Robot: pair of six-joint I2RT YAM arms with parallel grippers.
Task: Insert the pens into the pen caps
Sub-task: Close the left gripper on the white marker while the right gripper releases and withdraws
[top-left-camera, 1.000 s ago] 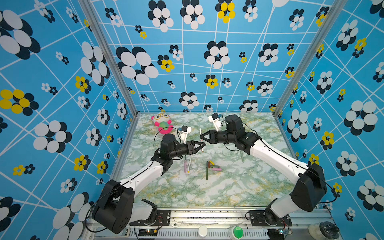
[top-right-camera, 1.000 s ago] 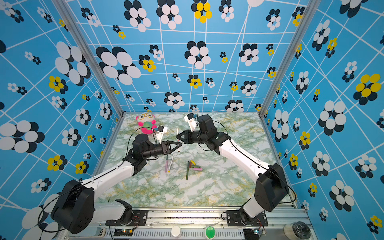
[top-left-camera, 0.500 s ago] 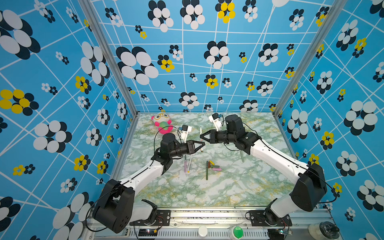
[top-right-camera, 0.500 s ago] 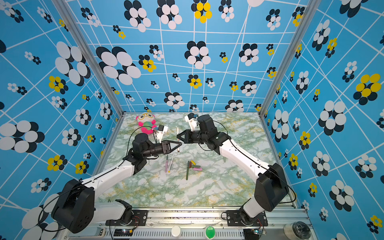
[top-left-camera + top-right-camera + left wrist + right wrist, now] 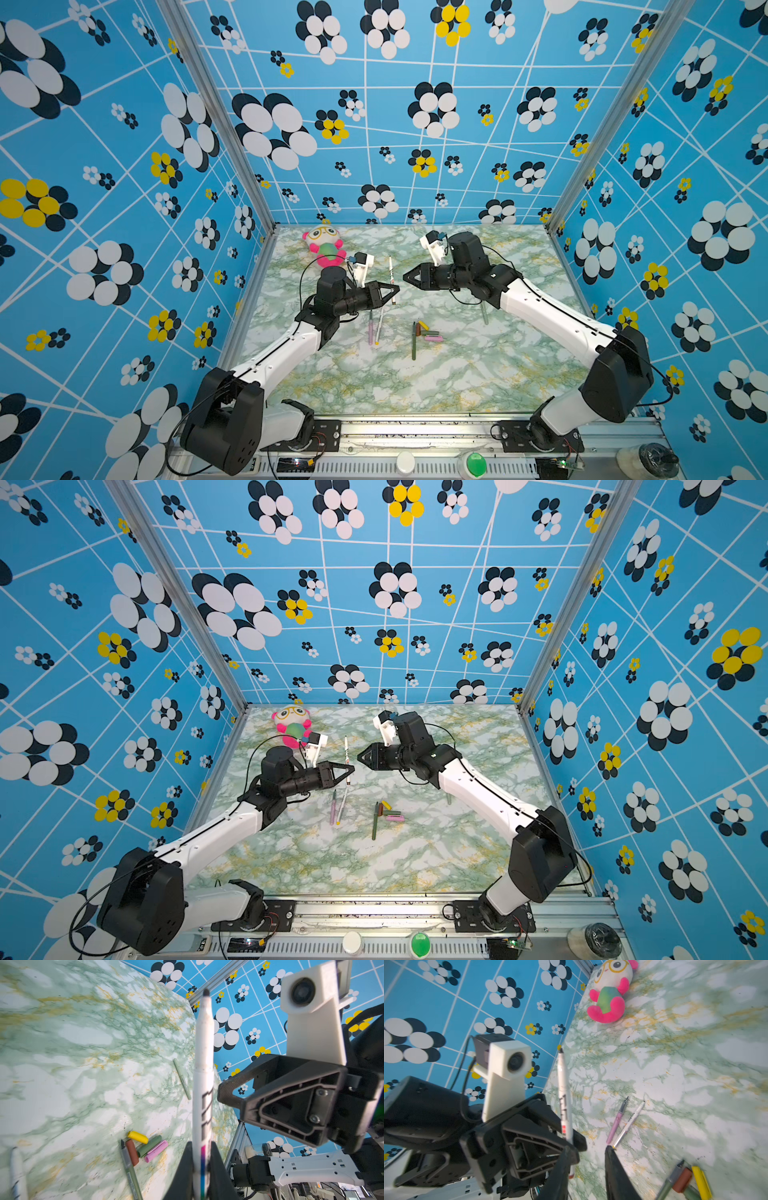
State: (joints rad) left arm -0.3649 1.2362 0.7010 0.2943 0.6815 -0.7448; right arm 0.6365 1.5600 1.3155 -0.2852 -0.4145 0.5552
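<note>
My worktop [image 5: 457, 374] is green-and-white marble veined with yellow. The walls [image 5: 374, 137] are blue with white lines and black, white and yellow flowers. The white pen [image 5: 203, 1053] in my black left gripper [image 5: 394, 289] bears black bars. The yellow cap [image 5: 137, 1137], brown cap [image 5: 132, 1152], green cap [image 5: 149, 1146] and pink cap [image 5: 156, 1151] are plain. The plush toy [image 5: 324, 249] is pink and white.

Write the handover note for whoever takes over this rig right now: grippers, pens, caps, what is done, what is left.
Left gripper: shut on the thin white pen with black print, held off the green marble-patterned table, its dark tip bare.
Right gripper: open, empty, facing the left one.
On the table: thin pink pen beside a second white pen; dark green pen next to a cluster of short plastic tubes: yellow cap, brown cap, dark green cap, pink cap; pale grey-green pen apart.
Fifth cap: on the pale grey-green pen.
Done: pale grey-green pen capped.
Left: the other four pens.
</note>
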